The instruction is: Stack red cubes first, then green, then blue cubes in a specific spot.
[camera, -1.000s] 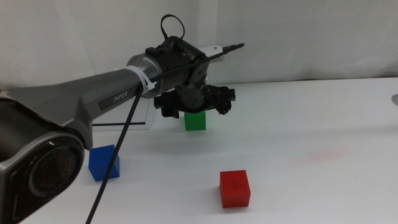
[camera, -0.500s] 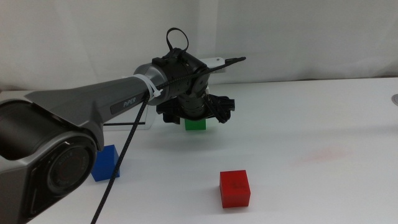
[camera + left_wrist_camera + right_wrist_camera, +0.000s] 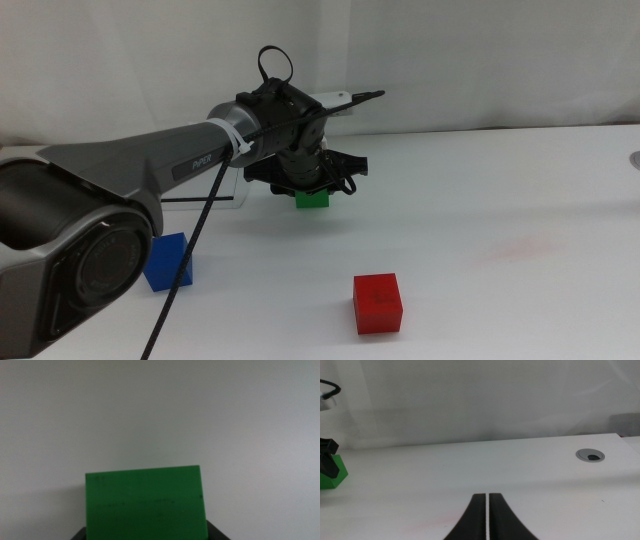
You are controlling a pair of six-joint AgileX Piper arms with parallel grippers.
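The green cube (image 3: pixel 312 199) rests on the white table at the back centre. My left gripper (image 3: pixel 312 186) has come in from the left and sits low over it, closed on it, with a jaw on either side. In the left wrist view the green cube (image 3: pixel 145 502) fills the lower middle and only dark slivers of the jaws show beside it. The red cube (image 3: pixel 378 303) stands alone at the front centre. Behind the left arm's cable, the blue cube (image 3: pixel 167 262) sits at the front left. My right gripper (image 3: pixel 486 494) is shut and empty, out of the middle view; its camera catches the green cube (image 3: pixel 332 472) far off.
A clear grey-rimmed panel (image 3: pixel 235 190) lies flat just left of the green cube, behind the arm. A faint pink smudge (image 3: pixel 520 245) marks the table to the right. A grey cable hole (image 3: pixel 590 455) lies near the table's right edge.
The left gripper has dropped lower and shifted slightly left, settling around the green cube. No cube has moved.
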